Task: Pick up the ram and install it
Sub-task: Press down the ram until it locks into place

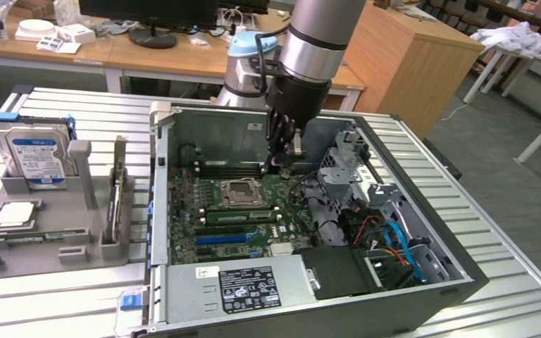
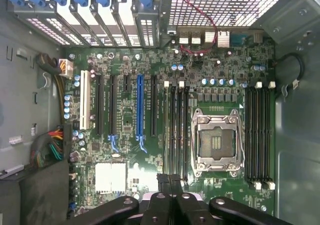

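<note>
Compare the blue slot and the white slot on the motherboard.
Colour: the blue slot is bright blue, the white slot is white.
Place: the white slot is the outermost of the row, nearest the cables; the blue slot sits between black slots.
Shared: both are long, narrow, parallel and empty, on the same motherboard.

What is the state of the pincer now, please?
Pincer: closed, above the motherboard; it holds nothing.
</note>
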Controlling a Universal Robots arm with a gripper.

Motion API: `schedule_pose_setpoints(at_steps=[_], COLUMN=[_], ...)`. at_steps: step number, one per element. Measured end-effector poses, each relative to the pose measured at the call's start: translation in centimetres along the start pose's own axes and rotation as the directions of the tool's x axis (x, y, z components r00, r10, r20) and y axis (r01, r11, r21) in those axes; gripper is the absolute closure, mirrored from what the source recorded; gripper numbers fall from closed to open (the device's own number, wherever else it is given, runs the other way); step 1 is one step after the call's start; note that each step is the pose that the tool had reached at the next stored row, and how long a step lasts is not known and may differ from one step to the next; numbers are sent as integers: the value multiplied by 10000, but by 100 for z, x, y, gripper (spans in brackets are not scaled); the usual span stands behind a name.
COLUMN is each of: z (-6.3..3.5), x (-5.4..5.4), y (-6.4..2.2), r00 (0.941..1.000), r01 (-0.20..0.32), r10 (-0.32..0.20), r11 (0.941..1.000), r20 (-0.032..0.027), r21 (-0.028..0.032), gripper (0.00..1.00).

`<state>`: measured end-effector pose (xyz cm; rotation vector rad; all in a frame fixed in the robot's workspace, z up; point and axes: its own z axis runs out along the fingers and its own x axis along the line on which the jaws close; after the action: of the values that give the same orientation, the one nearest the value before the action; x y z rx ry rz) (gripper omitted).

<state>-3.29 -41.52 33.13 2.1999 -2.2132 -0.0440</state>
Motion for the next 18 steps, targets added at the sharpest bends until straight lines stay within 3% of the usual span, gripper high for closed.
schedule_pose_setpoints(at_steps=[9, 18], z=[-6, -9], x=[-1, -2], y=[-187, -277], r00=[10000, 10000], r01=[-1, 0], r10=[1, 0], r11=[10000, 10000], r20=[0, 1], r21=[-7, -8], gripper=[89, 89])
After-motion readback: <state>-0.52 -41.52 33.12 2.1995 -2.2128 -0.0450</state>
